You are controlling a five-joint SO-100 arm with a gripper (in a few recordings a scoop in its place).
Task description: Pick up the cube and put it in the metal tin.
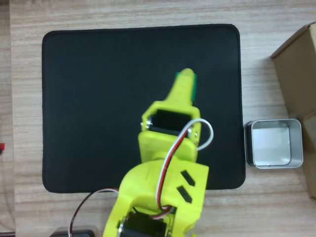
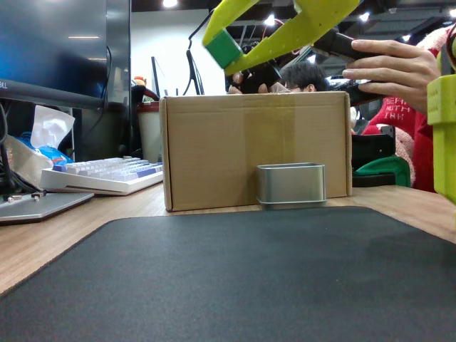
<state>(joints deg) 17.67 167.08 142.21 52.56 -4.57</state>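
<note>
Gripping the green cube (image 2: 225, 48) between its yellow fingers, the gripper (image 2: 229, 51) is closed on it and holds it high in the fixed view, well clear of the black mat (image 1: 98, 98); that height looks meant to carry it over the low wall of the metal tin (image 1: 274, 143); from overhead the cube peeks out beside the fingertip above the mat, well apart from the tin, which sits empty off the mat's right edge, just in front of the cardboard box (image 2: 249, 149).
</note>
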